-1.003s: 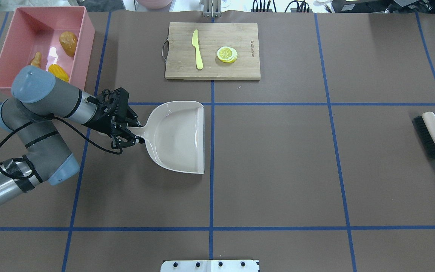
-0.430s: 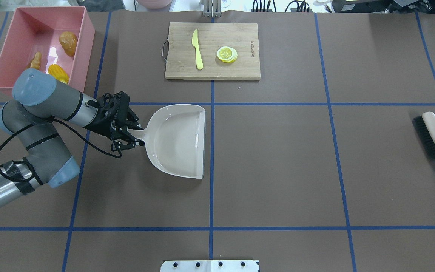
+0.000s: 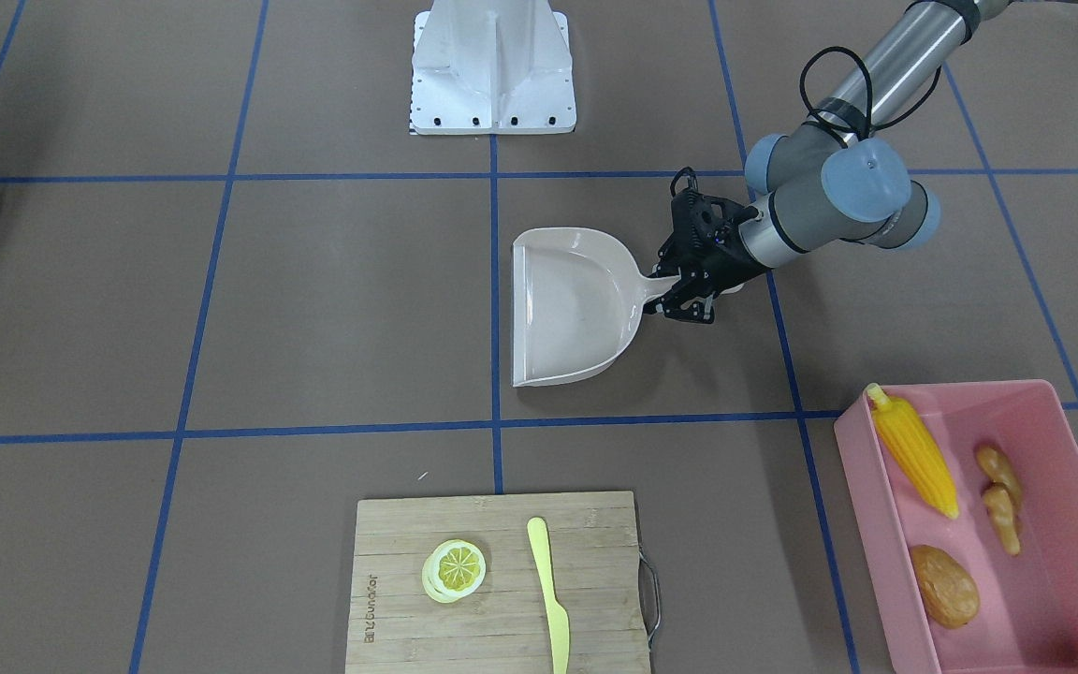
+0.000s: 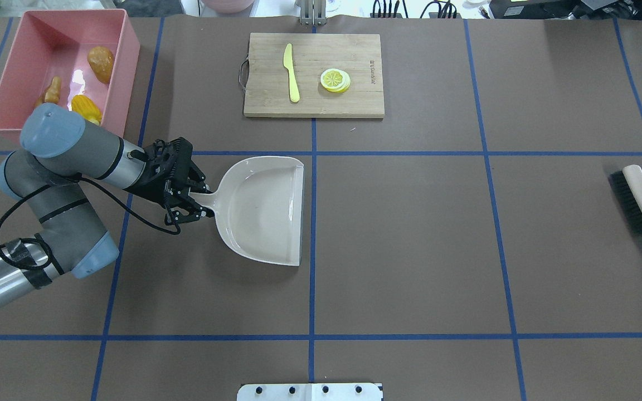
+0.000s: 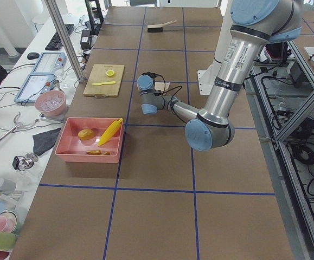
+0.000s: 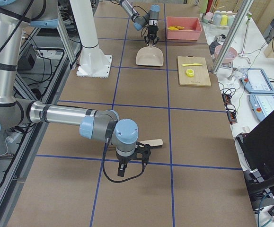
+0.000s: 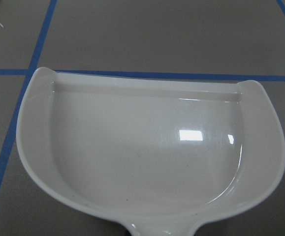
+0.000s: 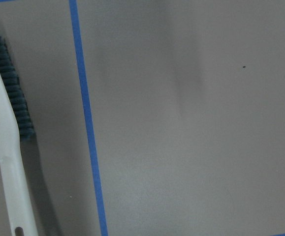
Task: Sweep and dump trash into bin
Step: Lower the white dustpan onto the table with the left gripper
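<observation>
pink bin (image 3: 969,388) – corn (image 3: 913,454), potato (image 3: 944,585), ginger (image 3: 999,491) inside | left claw (image 4: 199,199) grips dustpan (image 4: 265,211)

Below my wrist lies the brown tabletop (image 8: 196,157), crossed from top to bottom by a blue tape line (image 8: 88,128) left of the middle. Left of that line, at the edge of my sight, lies a brush (image 8: 7,162), its cream handle running down the frame, its dark bristles (image 8: 15,98) facing the tape but clear of it. A tiny dark speck (image 8: 244,67) sits upper right
</observation>
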`<act>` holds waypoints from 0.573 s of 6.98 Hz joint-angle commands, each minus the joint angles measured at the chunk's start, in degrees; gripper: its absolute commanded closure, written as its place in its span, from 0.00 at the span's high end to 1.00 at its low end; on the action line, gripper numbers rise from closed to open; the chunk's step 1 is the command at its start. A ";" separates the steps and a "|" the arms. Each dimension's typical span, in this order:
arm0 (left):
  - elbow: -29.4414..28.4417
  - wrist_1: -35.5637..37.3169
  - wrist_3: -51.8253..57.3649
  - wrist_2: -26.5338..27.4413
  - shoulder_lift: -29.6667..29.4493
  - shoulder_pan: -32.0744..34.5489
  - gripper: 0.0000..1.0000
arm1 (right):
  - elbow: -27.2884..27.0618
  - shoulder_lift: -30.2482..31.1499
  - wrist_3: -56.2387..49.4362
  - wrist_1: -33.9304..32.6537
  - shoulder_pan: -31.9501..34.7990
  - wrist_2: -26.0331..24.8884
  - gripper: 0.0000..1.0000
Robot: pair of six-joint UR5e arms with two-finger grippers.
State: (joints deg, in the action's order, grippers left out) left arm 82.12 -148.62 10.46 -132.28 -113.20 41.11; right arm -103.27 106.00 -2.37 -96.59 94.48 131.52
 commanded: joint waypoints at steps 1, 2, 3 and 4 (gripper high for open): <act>-0.03 -0.09 0.00 0.00 0.00 -0.07 0.55 | 0.00 0.00 0.00 0.00 0.00 -0.12 1.00; -0.03 -0.09 0.00 0.00 0.00 -0.07 0.98 | 0.00 0.00 0.00 0.00 0.00 -0.12 1.00; 0.06 -0.09 0.00 0.00 0.00 -0.07 0.99 | 0.00 0.00 0.00 0.00 0.00 -0.21 1.00; 0.23 -0.18 0.00 -0.09 0.00 -0.07 0.99 | 0.00 0.00 0.00 0.00 0.00 -0.21 1.00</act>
State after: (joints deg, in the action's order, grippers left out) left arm 82.20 -148.73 10.46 -132.29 -113.20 41.05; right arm -103.27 106.00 -2.37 -96.59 94.48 131.34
